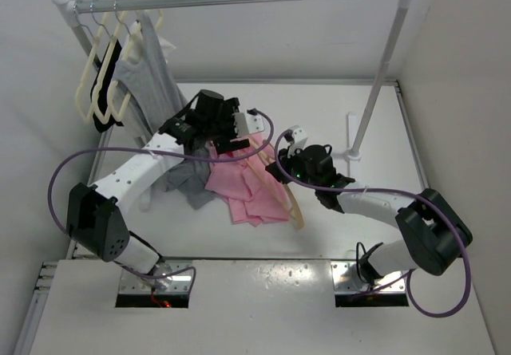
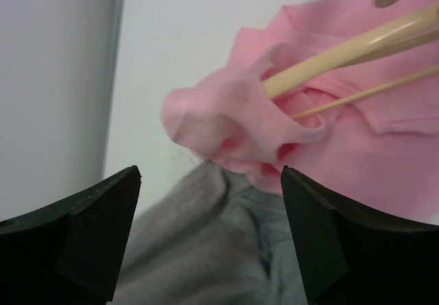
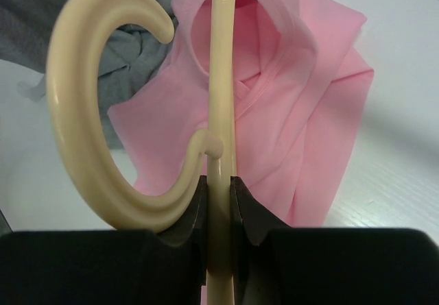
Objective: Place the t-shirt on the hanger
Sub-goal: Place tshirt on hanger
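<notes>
My right gripper (image 3: 218, 195) is clamped on the one peach hanger (image 3: 72, 127), pinching its thin bar just beside the hook. That bar runs up into the neck opening of the single pink t-shirt (image 3: 315, 113), which lies crumpled mid-tabletop (image 1: 319, 108). My left gripper (image 2: 209, 175) gapes wide with nothing in it, just beside the bunched collar and above one grey garment (image 2: 206, 236).

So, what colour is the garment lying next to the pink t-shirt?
Plain grey; the garment shows best in the left wrist view.
</notes>
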You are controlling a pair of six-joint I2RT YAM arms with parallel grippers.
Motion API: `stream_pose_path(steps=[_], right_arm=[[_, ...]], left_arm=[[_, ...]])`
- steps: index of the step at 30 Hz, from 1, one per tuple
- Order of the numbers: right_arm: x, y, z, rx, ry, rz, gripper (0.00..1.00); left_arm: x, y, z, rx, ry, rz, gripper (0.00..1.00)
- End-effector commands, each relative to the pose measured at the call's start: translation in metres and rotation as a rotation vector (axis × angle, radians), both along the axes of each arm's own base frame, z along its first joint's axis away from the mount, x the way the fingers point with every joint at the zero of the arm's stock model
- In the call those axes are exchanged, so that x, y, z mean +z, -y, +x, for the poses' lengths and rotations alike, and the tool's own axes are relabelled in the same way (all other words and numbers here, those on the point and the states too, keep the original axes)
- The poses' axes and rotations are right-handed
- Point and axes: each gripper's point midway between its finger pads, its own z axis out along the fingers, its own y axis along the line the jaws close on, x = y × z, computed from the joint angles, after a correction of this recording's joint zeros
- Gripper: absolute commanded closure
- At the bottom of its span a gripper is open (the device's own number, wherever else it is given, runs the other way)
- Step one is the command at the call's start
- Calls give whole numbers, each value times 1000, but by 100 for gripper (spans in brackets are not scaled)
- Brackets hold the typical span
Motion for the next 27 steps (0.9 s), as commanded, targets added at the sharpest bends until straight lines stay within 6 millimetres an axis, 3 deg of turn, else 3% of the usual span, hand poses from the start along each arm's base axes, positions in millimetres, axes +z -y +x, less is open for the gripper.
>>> stream_pose_path(steps=[1, 2, 4, 8, 13, 14, 17, 18, 21, 27], right_arm=[[38, -9, 8, 25, 133, 71, 100], [37, -10, 10, 25, 131, 69, 100], [36, -10, 13, 19, 137, 58, 100], [40, -9, 18, 13, 152, 55, 100], [45, -9, 15, 37, 161, 41, 100], [45, -9, 15, 37, 161, 41, 100], [43, -6, 17, 31, 157, 26, 100], [48, -7, 19, 33, 172, 25, 100], [48, -7, 20, 36, 180, 18, 100], [42, -11, 24, 49, 171, 5, 100]], left_arm=[[46, 12, 24, -209, 225, -35, 10], [40, 20, 23, -251, 211, -42, 9], [28, 15, 33, -320, 183, 29, 10], [-5, 18, 27, -523, 80, 91, 12], [-17, 25, 30, -611, 56, 89, 10], [-30, 28, 30, -639, 17, 92, 10], [-45, 25, 24, -683, -75, 125, 10], [-59, 25, 22, -693, -121, 131, 15], [-76, 25, 31, -720, -124, 169, 27], [-93, 35, 43, -738, -139, 144, 35]])
